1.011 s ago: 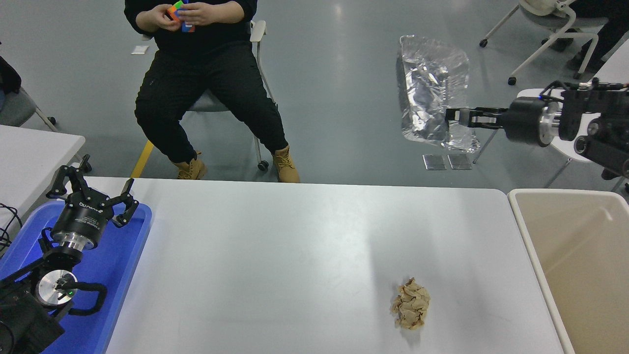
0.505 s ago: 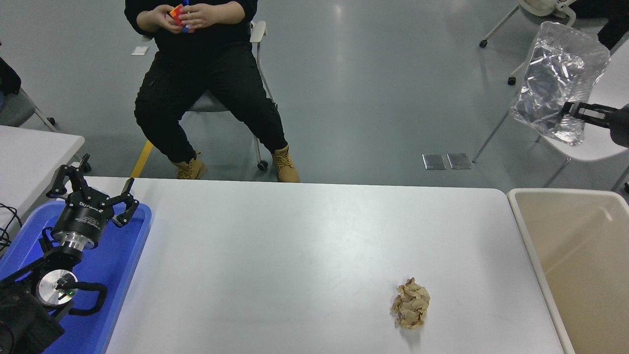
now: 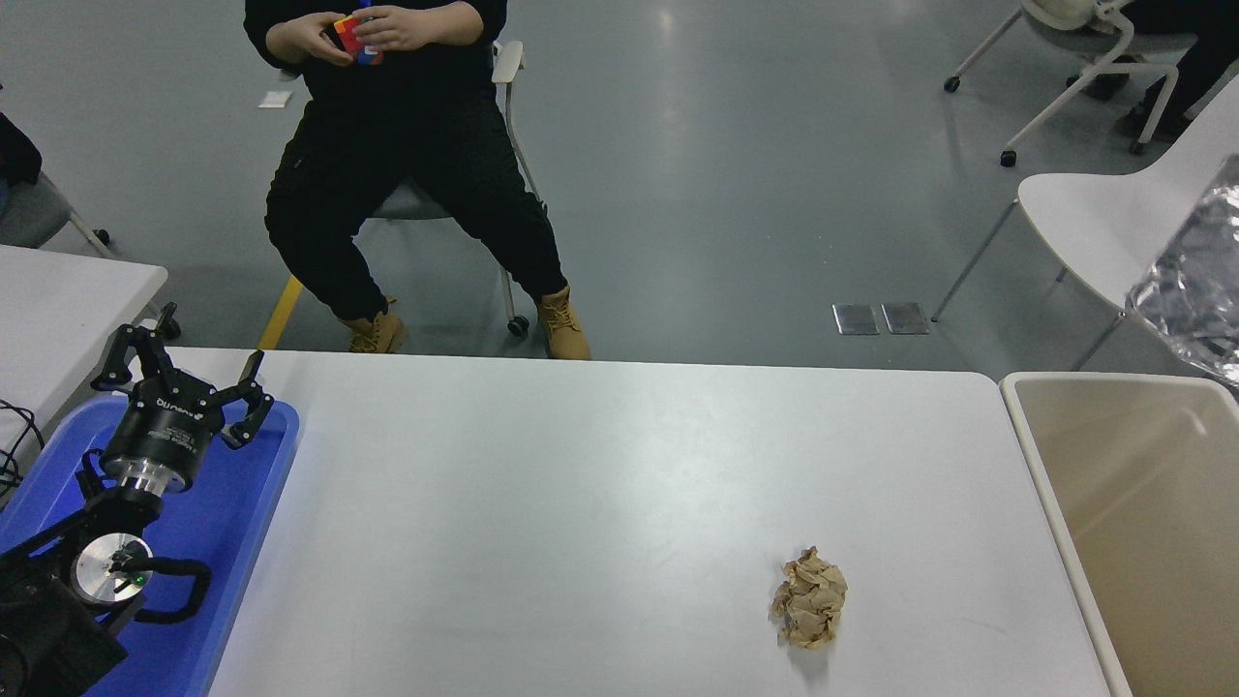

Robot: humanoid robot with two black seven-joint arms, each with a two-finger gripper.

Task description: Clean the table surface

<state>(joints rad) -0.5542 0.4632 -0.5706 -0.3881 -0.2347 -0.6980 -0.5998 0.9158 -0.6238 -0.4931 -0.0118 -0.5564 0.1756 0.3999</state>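
Beige bin (image 3: 1152, 523) at right edge, crumpled brown paper (image 3: 809, 597) left of bin, clear plastic bag (image 3: 1195, 290) above bin, white chair (image 3: 1103, 223) behind bin, blue tray (image 3: 237, 542) far left of bin, seated person (image 3: 407, 165) holding colourful cube (image 3: 354, 41)

My right arm and gripper are out of frame. Clear plastic bag (image 3: 1195, 295) cut off by the right edge; what holds it isn't visible. Bin (image 3: 1055, 503) cut by the right and bottom edges. Tray (image 3: 261, 503) cut at the lower left, partly hidden under my left arm. Seated person (image 3: 407, 165) cut off above the chest. Small table (image 3: 58, 300) cut by the left edge.
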